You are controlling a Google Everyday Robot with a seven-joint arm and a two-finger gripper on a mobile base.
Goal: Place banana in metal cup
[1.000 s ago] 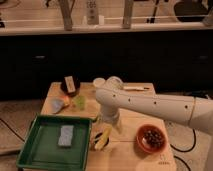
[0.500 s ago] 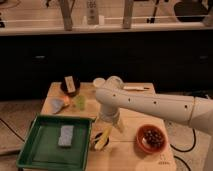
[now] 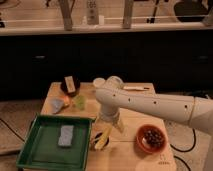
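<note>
Nearest the viewer, the green tray [image 3: 30,150] is lying on the desk [image 3: 127,157] and carrying a grey-blue sponge [image 3: 65,136]. The banana [image 3: 102,139] is lying over the dark mouth of a cup just beside the tray's right wall. Its long axis is running roughly along that wall and leaning rightward toward its far end. It is showing as small, yellow and gently curved. The hand [image 3: 111,122] is hanging at the banana's far end, so the fruit is lying nearward and slightly tray-ward of it. Whether the hand is apart or clamped cannot be told. An orange bowl [image 3: 151,139] is sitting well right of the tray. Beyond the tray's far edge, a pale yellow-green lump [image 3: 80,101], a dark round bowl with a pale block in it and a pale cup [image 3: 99,82] are standing.
</note>
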